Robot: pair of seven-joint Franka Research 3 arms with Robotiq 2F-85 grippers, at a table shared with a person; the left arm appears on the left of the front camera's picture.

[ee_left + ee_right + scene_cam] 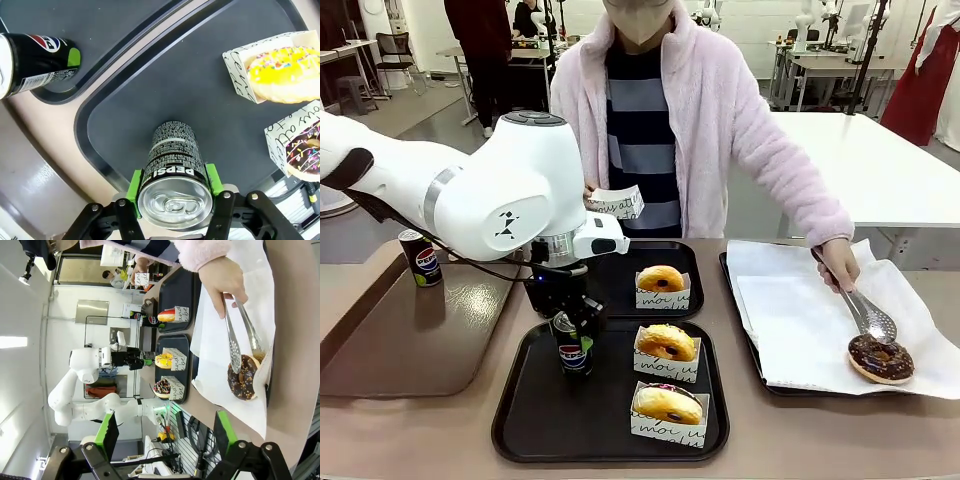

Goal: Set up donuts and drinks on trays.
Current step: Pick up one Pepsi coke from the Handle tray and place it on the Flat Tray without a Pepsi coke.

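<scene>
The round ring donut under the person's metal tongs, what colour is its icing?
Dark chocolate brown with small coloured sprinkles on the ring donut, clearest in the front view.

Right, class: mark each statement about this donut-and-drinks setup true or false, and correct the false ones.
1. The left hand is shut on a Pepsi can. True.
2. That can is over the near black tray. True.
3. The near black tray holds three donuts. False: it holds two sleeved donuts; a third sits on the far black tray.
4. The person's tongs are at a chocolate donut on the white paper. True.
5. The right hand grips a can. False: its jaws are open with nothing between them.
6. The second can lies on its side. False: it stands upright.
</scene>
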